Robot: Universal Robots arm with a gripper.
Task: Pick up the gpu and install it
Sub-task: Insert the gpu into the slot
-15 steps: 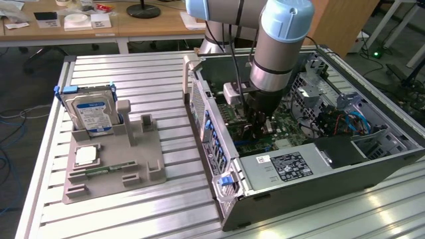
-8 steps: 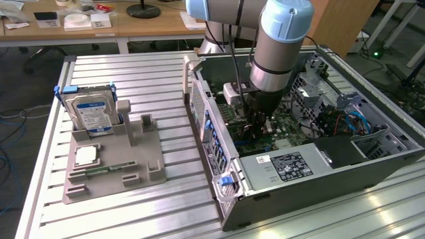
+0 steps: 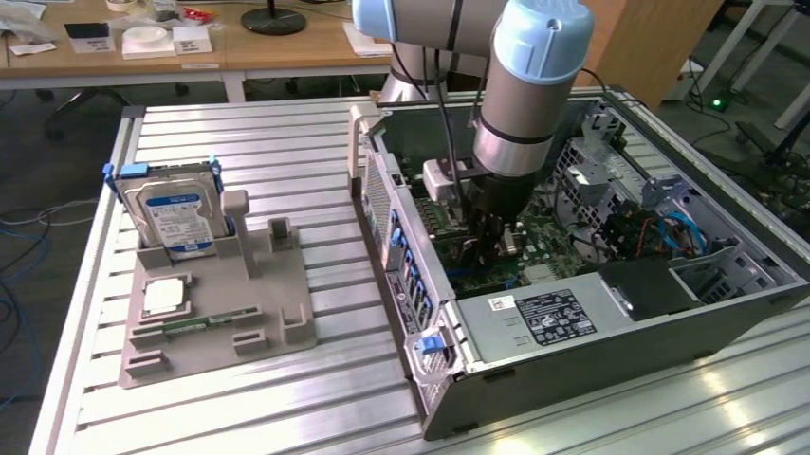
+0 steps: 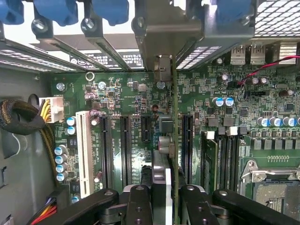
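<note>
Gpu (image 4: 172,140) clamped edge-on between the jaws, at centre of the wrist frame, poised over the motherboard (image 4: 140,101) slots inside the computer case (image 3: 708,313). Insertion step, by the look. Calls for squaring with the slot, then pressing straight down.

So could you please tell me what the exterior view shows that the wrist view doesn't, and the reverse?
Exterior view only: the blue-labelled hard drive and CPU chip on the grey fixture, and the computer case on the slatted table. Wrist view only: the black expansion slots, white slot and CPU socket. Both: the green motherboard, with the gripper holding the gpu edge-on above it.
</note>
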